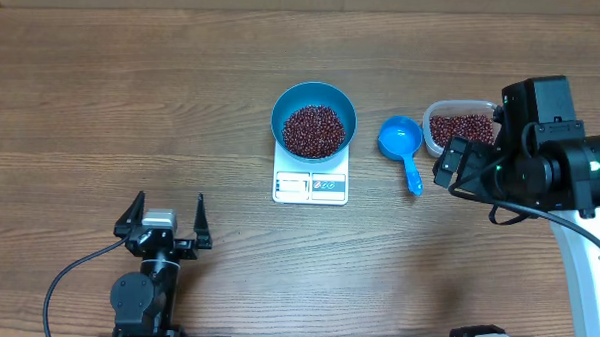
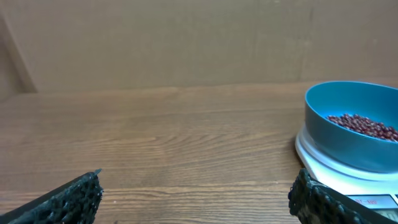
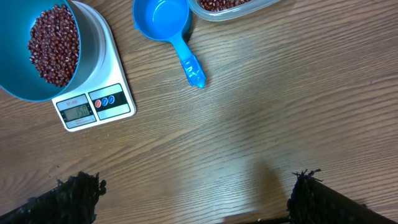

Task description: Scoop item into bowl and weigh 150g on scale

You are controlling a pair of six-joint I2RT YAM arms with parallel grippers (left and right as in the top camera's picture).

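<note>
Left pincer (image 1: 169, 204) gapes wide, empty, at near left; right pincer (image 3: 196, 180) likewise; round blue bowl (image 1: 280, 108) of small red-brown beans (image 1: 313, 131) tops flat white square scale (image 1: 310, 187).

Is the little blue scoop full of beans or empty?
Empty. The scoop lies on the table, its cup showing only bare blue inside.
</note>
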